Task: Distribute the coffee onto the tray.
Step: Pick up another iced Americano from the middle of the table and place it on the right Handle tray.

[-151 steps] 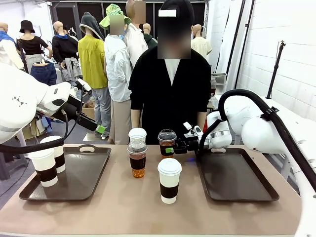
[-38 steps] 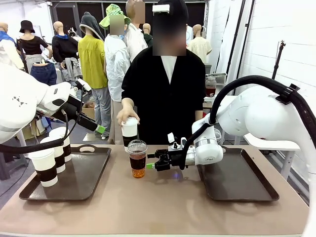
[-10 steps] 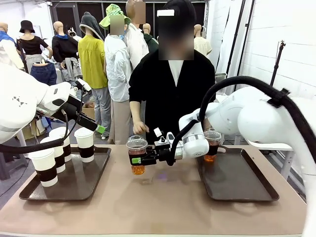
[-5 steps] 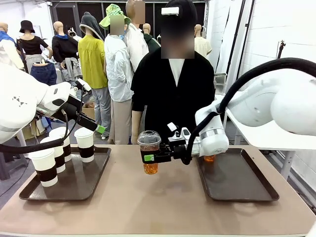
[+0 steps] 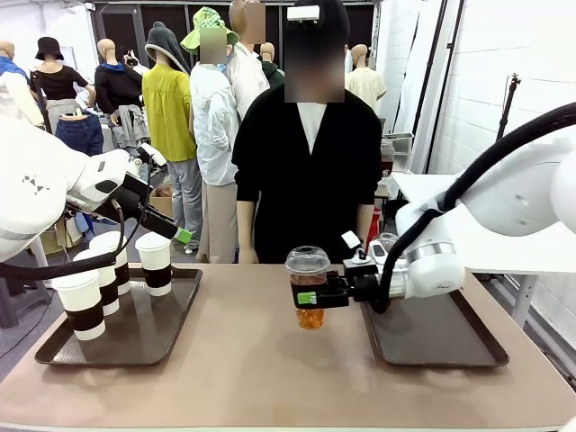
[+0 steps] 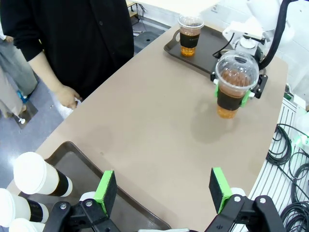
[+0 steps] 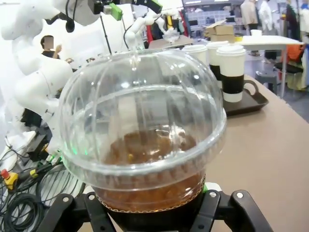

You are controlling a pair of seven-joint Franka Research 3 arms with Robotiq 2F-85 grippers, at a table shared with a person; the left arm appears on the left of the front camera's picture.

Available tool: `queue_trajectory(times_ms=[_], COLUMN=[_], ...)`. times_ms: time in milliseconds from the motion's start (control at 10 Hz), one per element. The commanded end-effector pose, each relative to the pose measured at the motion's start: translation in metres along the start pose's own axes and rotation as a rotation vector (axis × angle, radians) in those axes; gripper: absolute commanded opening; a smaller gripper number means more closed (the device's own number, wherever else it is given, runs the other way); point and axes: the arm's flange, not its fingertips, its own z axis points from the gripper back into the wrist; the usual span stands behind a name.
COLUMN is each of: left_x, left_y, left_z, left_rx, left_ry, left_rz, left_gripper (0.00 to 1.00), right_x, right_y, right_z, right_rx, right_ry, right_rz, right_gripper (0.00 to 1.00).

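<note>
Cup w/ clear dome lid (image 5: 309, 286) and brown liquid hangs upright off the table (image 5: 270, 360), clamped in right gripper (image 5: 312, 294) by green pads round its dark sleeve, just left of the right tray (image 5: 432, 328). Half a sec ago it was further left, nearer table centre; 1 sec ago further left again. So it's travelling toward the right tray, arm pulling back w/ it. 2nd dome-lid cup (image 6: 190, 35) sits on the right tray's far end; in front view it's mostly hidden behind the right arm.

Left tray (image 5: 126, 315) carries 4 white lidded paper cups w/ brown sleeves, e.g. (image 5: 155, 264), same as 1 sec ago; 15 sec ago it had 2.

Left gripper (image 5: 180, 232) hovers above the left tray, jaws apart, nothing in them, unchanged vs earlier frames.

Person (image 5: 310, 171) stands at far edge, arms down; 1 hand (image 6: 66, 96) near the table's edge.
</note>
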Motion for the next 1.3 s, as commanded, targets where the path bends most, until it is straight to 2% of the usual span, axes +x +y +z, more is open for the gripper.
queue_trajectory(times_ms=[0,400,600,700,1100,1200], left_x=[-0.001,-0.001,-0.001,-0.001,-0.001,-0.001], left_y=[0.001,0.001,0.001,0.001,0.001,0.001], left_z=[0.001,0.001,0.001,0.001,0.001,0.001], left_rx=[-0.007,-0.007,-0.007,-0.007,-0.007,-0.007], left_ry=[0.002,0.002,0.002,0.002,0.002,0.002], left_rz=[0.004,0.004,0.004,0.004,0.004,0.004], left_gripper=[1.00,1.00,1.00,1.00,1.00,1.00], right_x=[-0.005,-0.018,-0.019,-0.025,-0.028,-0.023], right_y=[0.013,0.010,0.000,0.004,0.003,0.002], right_z=[0.025,0.081,0.082,0.088,0.089,0.104], right_rx=[-0.079,-0.178,-0.168,-0.186,-0.187,-0.164], right_ry=[-0.031,-0.046,-0.068,-0.023,-0.018,-0.005], right_rz=[0.038,0.022,0.022,0.005,-0.001,0.023], right_gripper=[0.66,0.66,0.66,0.66,0.66,0.66])
